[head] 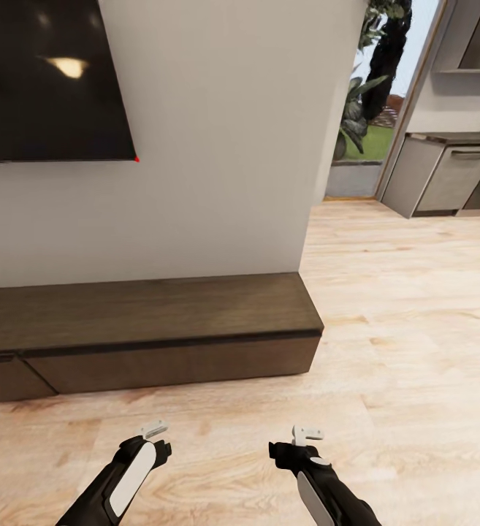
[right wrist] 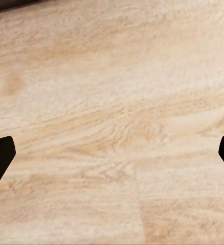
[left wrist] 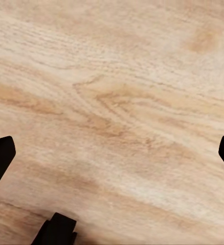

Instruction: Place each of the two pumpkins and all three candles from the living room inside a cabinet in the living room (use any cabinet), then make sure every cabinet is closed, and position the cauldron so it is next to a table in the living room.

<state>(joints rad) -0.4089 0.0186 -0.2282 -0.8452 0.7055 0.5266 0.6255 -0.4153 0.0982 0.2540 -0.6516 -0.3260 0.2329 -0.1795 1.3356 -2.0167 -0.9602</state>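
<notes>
A long, low dark-brown cabinet point(head: 148, 332) is seen against the pale wall point(head: 218, 146), and everything else is placed from it here. Its top is bare, and its flat drawer fronts are shut flush, with a seam between two fronts near its left part. Above the cabinet, a black television point(head: 46, 77) is mounted on the wall, its screen catching a reflected ceiling light. In front of the cabinet, light wooden floor point(head: 386, 351) is spread out, and both arms are held low over it, apart from the cabinet's front. The left gripper point(head: 154, 431) is seen in front of the cabinet's middle, and the right gripper point(head: 307, 436) in front of its right end. In the left wrist view the fingertips point(left wrist: 0, 158) are shown as dark tips at opposite edges of the picture, spread wide, with only floorboards between them; nothing is held. The same is shown in the right wrist view: the fingertips point(right wrist: 0, 161) are set wide apart over bare boards point(right wrist: 117, 132), and nothing is gripped. Beyond the cabinet's right end, past the corner of the wall, grey kitchen units point(head: 451, 172) are seen, and a glass door point(head: 375, 95) with green plants point(head: 356, 120) behind it.
</notes>
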